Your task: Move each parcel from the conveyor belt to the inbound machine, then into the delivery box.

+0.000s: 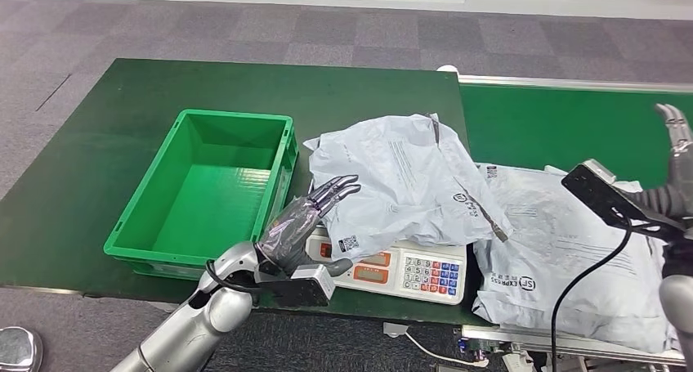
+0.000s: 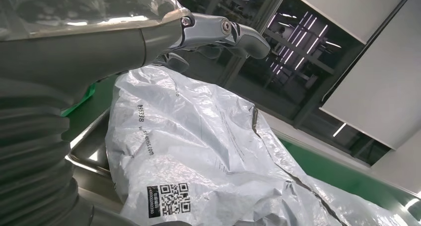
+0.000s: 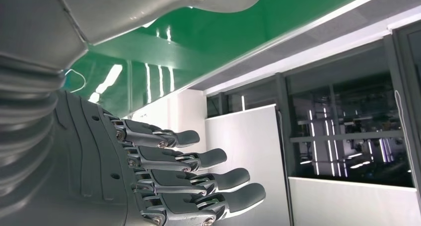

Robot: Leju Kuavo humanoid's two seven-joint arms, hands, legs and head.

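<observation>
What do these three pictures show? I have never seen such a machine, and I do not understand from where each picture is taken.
This is a humanoid robot with two arms. The wide picture comes from its head, looking down; the other two come from cameras at its wrists. The left hand is open beside a grey parcel lying on a weighing scale. A green box, with nothing in it, stands on the green table. A second parcel lies on the conveyor belt. The right hand is raised, fingers spread, holding nothing.

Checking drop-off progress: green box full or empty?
Empty. The head view shows the green box with a bare floor; one grey parcel lies on the scale beside it.
</observation>
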